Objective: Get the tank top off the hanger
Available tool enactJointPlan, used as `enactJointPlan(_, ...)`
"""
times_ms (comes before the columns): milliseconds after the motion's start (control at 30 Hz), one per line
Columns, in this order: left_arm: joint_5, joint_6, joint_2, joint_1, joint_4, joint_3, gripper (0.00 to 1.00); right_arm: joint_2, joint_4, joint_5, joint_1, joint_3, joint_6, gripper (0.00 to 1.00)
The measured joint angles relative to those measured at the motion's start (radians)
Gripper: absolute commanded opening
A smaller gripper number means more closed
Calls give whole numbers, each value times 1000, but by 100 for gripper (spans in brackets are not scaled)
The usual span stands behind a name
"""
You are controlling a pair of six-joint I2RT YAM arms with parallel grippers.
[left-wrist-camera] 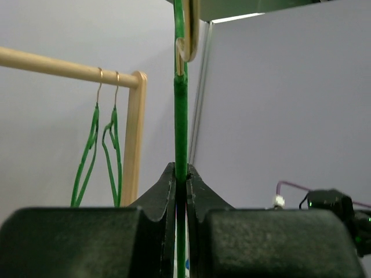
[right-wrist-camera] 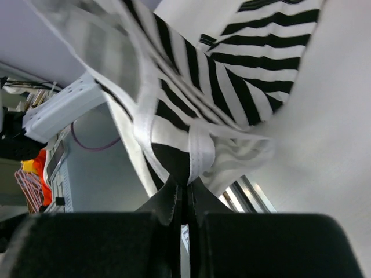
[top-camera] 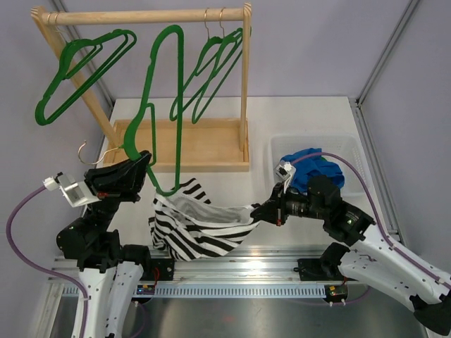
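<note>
Tank top (top-camera: 201, 229) (striped) — in right claw (top-camera: 265, 211)

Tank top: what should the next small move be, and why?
Probably draw the right gripper slightly rightward, away from the green hanger, while the left gripper holds firm. The left is shut on the hanger, the right on the tank top, and the fabric, stretched between them, seems hooked over the hanger's lower end.

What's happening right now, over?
Left gripper shut on green plastic hanger. Right gripper shut on black-and-white striped tank top. Hanger's lower end inside top.
</note>
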Motion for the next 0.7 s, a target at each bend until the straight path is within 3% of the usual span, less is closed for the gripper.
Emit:
enactJointPlan(167, 5, 28, -19, 0, 12, -59, 0, 0, -61, -37, 0, 105, -74, 0)
enactJointPlan(367, -153, 106, -121, 0, -43, -114, 0, -30, -156, -17, 0, 139, -116, 0)
enactJointPlan(633, -286, 181, -71, 1, -600, 187, 0, 89, -241, 64, 0, 223, -113, 0)
enactJointPlan(700, -296, 195, -75, 1, -721, 213, 0, 141, -224, 72, 13, 223, -100, 10)
